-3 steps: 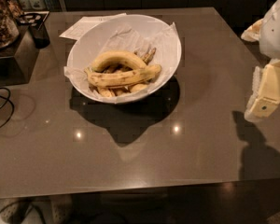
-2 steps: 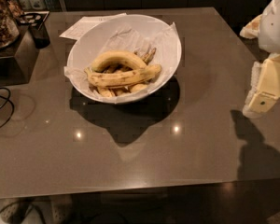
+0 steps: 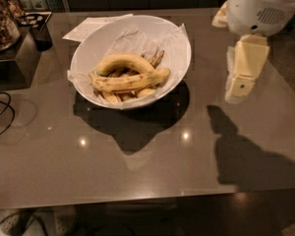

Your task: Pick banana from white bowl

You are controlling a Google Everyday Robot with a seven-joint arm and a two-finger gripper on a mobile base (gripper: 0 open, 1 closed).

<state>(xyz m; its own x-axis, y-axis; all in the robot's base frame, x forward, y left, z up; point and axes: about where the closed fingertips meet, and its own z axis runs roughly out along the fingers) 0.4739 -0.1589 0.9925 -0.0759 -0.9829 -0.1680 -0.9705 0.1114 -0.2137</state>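
Note:
The white bowl (image 3: 179, 43) stands on the dark table, left of centre at the back, lined with crumpled white paper. In it lies the banana (image 3: 130, 81), long, nearly straight and brown-speckled, across the front of the pile. A cleaner arched banana (image 3: 124, 61) rests just behind it, and small banana pieces (image 3: 146, 91) lie under and around both. My gripper (image 3: 240, 86), cream-coloured, hangs from the white arm (image 3: 263, 6) to the right of the bowl, above the table and apart from the bowl's rim. It holds nothing that I can see.
A sheet of white paper (image 3: 91, 27) lies behind the bowl. A dark cup (image 3: 41, 33) and a box with a snack container (image 3: 2, 21) stand at the far left, with a black cable (image 3: 2, 113) below. The table's front edge (image 3: 137, 200) is near.
My gripper has moved left and a little up, closer to the bowl's right side. The bowl and the bananas have not moved.

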